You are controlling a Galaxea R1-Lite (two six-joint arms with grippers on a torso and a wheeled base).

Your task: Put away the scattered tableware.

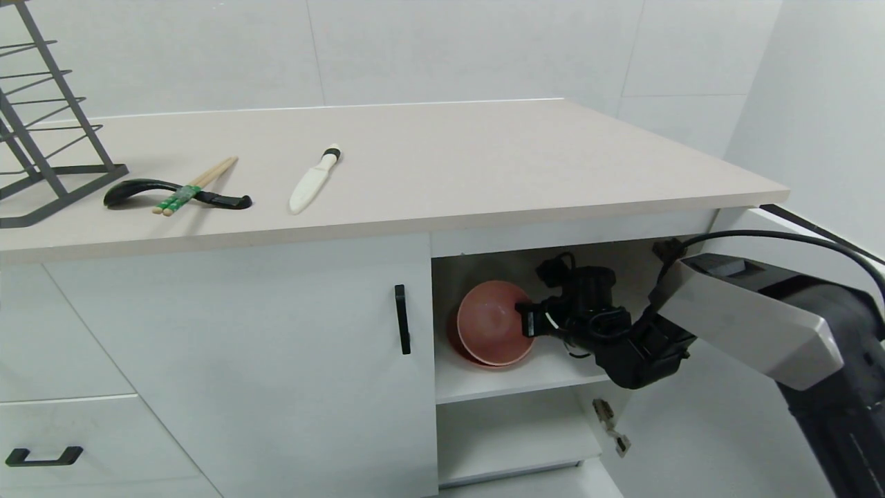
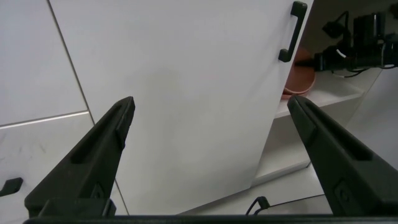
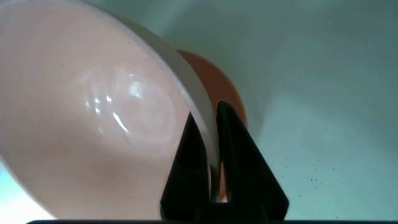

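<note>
Right claw (image 1: 527,319) clamps the pink bowl (image 1: 487,321) by its rim in the cupboard (image 1: 511,379); left claw (image 2: 211,102) gapes wide.

Wire rack (image 1: 69,194) at the worktop's (image 1: 484,159) far left runs off the head view's top and left edges. In the open cabinet, the right pincer (image 1: 527,321), clamped on the rim, covers the right edge of the pink bowl (image 1: 487,325). A darker orange bowl (image 3: 225,93) behind it is mostly hidden. From the left wrist, the closed door (image 2: 186,93) screens all but a sliver of the bowls. The picture's edge cuts off the bases of the left pincer's (image 2: 211,106) spread fingers. Chopsticks (image 1: 197,183) cross the black spoon (image 1: 131,188), hiding part of its handle; their green pattern is too small to make out.
</note>
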